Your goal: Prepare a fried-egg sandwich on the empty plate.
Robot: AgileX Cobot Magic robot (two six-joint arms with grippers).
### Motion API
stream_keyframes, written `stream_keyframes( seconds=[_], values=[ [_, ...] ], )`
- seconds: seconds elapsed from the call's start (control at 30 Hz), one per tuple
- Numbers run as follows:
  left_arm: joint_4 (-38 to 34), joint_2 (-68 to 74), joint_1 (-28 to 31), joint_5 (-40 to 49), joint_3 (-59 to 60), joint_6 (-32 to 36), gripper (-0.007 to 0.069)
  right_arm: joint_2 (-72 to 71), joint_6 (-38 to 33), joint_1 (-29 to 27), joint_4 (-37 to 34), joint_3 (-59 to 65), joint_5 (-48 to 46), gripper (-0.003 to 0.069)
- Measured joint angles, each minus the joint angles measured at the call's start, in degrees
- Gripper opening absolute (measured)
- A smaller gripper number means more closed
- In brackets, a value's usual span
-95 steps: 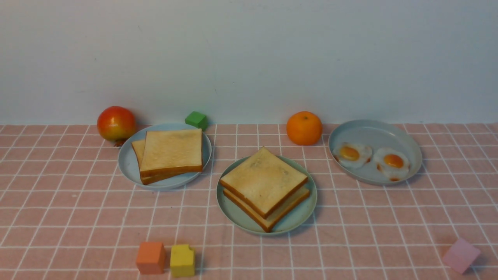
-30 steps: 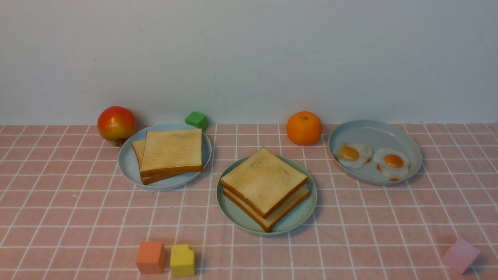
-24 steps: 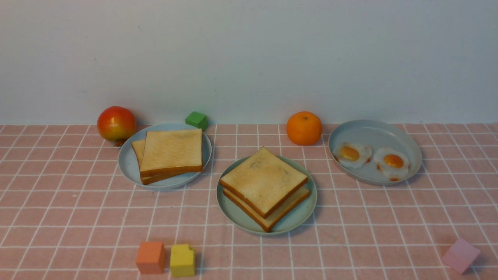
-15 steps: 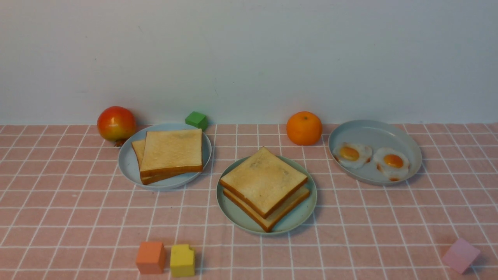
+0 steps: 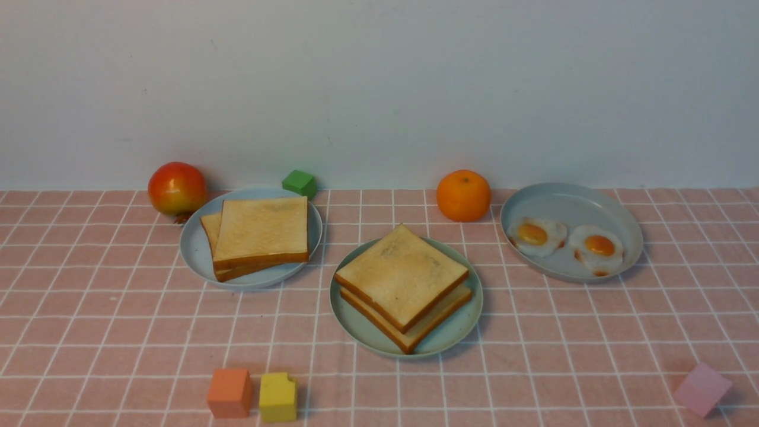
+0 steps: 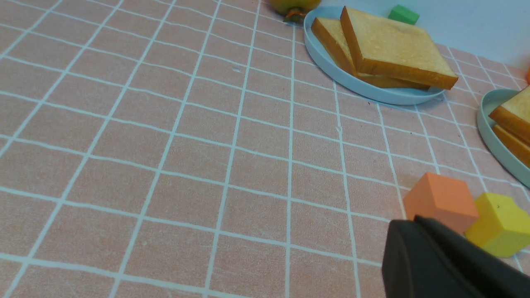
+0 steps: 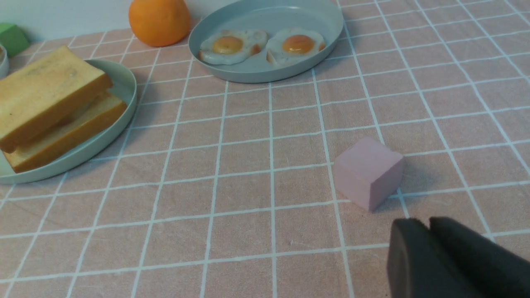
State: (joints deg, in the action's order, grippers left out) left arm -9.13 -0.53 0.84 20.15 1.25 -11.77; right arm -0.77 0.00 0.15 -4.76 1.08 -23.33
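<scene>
Right wrist view: sandwich (image 7: 49, 103) lies well apart from right end effector (image 7: 430, 248).

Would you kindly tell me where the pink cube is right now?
In the front view, the pink cube sits alone at the near right of the cloth, well in front of the egg dish.

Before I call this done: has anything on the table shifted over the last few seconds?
Nothing visibly changed. The sandwich sits on the green plate as before, two toast slices lie on the blue plate, two eggs are in the grey dish, and the fruit and blocks are in the same spots. No hand appears in the front view at any point.
</scene>
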Motion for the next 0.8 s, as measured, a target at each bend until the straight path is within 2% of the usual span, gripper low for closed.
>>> stream_keyframes(
  seconds=[0.8],
  values=[
    [0.00, 0.00, 0.00, 0.03, -0.02, 0.00, 0.0015, 0.00, 0.00, 0.00, 0.00, 0.00, 0.00, 0.0122]
  ],
)
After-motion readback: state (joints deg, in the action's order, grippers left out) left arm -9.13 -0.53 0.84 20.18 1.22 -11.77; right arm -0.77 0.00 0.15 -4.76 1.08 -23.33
